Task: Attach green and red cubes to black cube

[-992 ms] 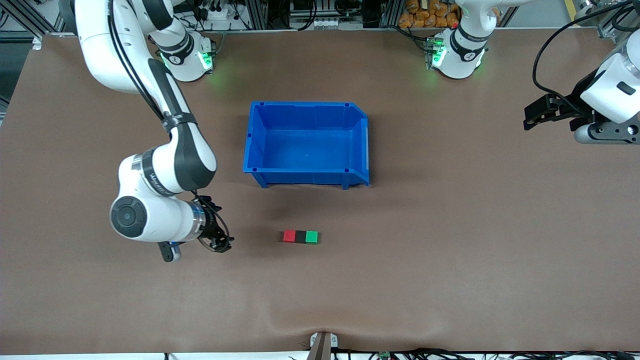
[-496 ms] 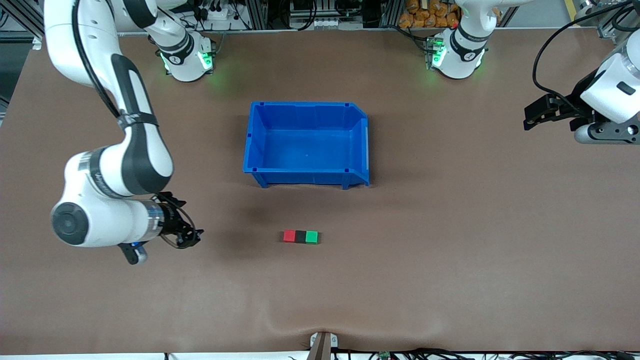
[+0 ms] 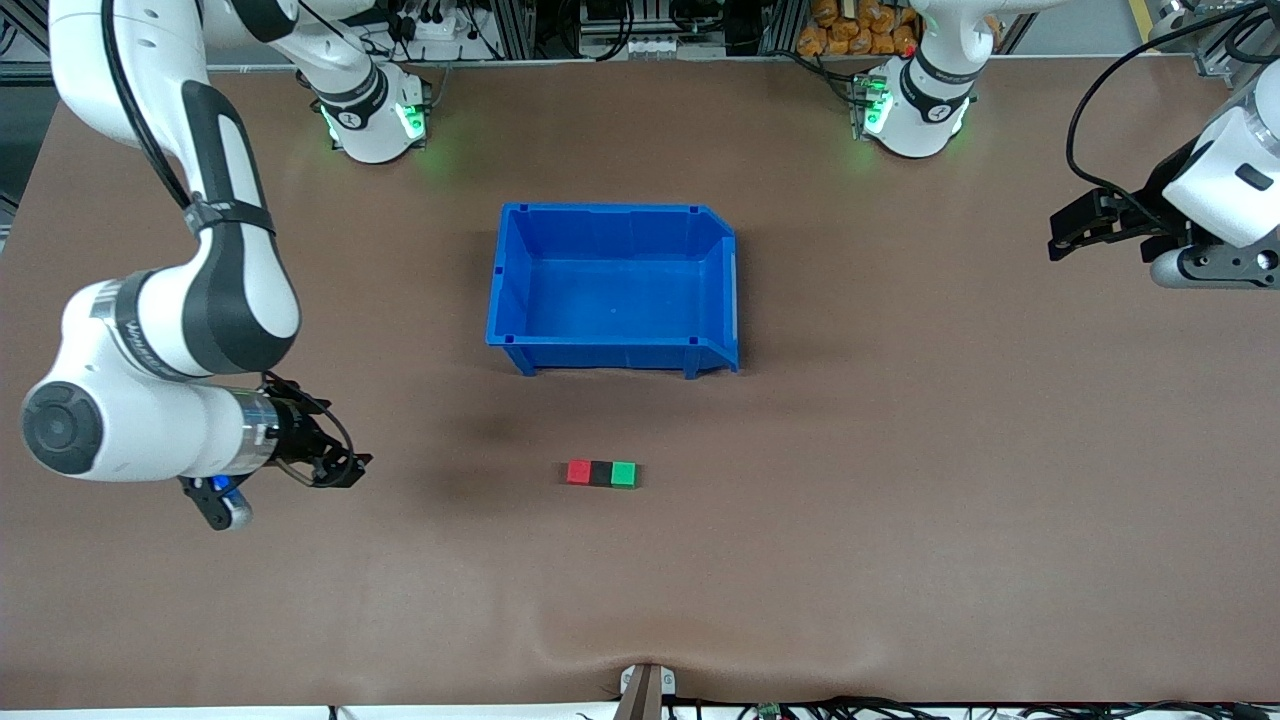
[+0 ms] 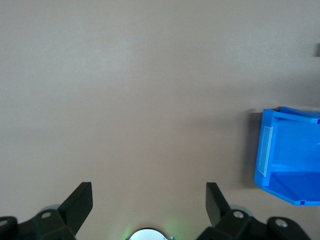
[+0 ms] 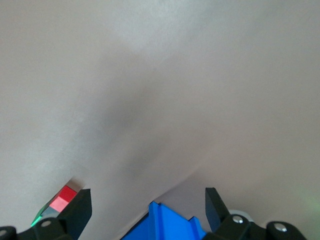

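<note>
The red cube, black cube and green cube sit joined in one row on the brown table, nearer the front camera than the blue bin. The red cube also shows in the right wrist view. My right gripper is open and empty, above the table toward the right arm's end, well apart from the row. My left gripper is open and empty, held above the left arm's end of the table, where that arm waits.
The blue bin is empty and open-topped, in the middle of the table; it shows in the left wrist view and the right wrist view. The table's front edge has a small bracket.
My right arm has swung away from the cube row toward its own end of the table, gripper open and empty. The cubes, bin and left arm have not moved.
</note>
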Motion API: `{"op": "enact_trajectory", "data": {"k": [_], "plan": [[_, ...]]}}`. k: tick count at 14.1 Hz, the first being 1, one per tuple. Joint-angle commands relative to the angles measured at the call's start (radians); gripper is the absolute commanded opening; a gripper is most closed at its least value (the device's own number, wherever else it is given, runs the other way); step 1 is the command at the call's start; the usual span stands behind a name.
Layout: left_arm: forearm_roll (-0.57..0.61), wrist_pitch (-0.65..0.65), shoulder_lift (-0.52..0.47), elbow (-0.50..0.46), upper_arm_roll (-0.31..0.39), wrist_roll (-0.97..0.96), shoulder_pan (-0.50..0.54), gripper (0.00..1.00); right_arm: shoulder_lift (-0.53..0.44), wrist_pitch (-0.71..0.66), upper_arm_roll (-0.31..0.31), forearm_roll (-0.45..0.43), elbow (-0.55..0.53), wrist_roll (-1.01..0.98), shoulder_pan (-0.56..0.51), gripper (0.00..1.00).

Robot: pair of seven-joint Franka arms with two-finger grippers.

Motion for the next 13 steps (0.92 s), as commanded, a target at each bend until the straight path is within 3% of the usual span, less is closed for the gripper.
{"op": "enact_trajectory", "data": {"k": [1, 13], "plan": [[0.009, 0.011, -0.004, -0.005, -0.003, 0.000, -0.001, 1.00, -0.058, -0.037, 0.018, -0.016, -0.030, -0.090, -0.040, 1.00], [0.007, 0.019, 0.002, -0.003, -0.003, 0.000, 0.002, 1.00, -0.130, -0.094, 0.020, -0.089, -0.030, -0.334, -0.103, 1.00]]}}
